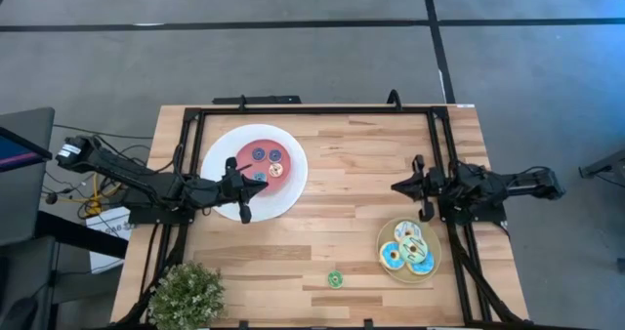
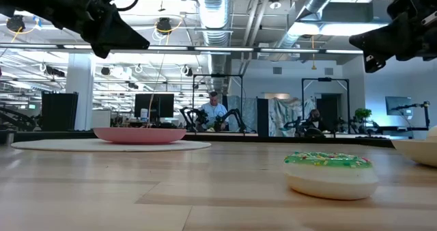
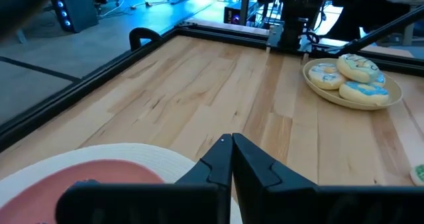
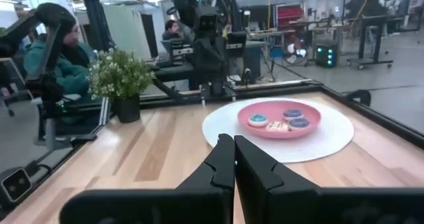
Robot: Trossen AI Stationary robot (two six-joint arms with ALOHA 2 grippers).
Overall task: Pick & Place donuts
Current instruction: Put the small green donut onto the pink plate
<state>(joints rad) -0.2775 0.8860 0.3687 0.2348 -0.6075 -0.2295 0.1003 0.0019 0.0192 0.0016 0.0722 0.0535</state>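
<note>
Several small donuts (image 1: pixel 267 164) lie on a pink plate on a big white mat (image 1: pixel 223 152) at the far left. Four larger iced donuts (image 1: pixel 407 249) rest on a round tan plate (image 1: pixel 431 269) at the near right. One green-iced donut (image 1: pixel 335 279) lies flat on the bare wood near the front edge and shows close in the low view (image 2: pixel 330 169). My left gripper (image 1: pixel 256 185) hovers shut over the white mat's near side. My right gripper (image 1: pixel 395 186) is shut in the air beyond the tan plate, with nothing in it.
A potted plant (image 1: pixel 186 293) stands at the near left corner. A black frame (image 1: pixel 312 108) runs around the table. The wood between the two plates is bare. People sit at desks in the room behind (image 2: pixel 214 111).
</note>
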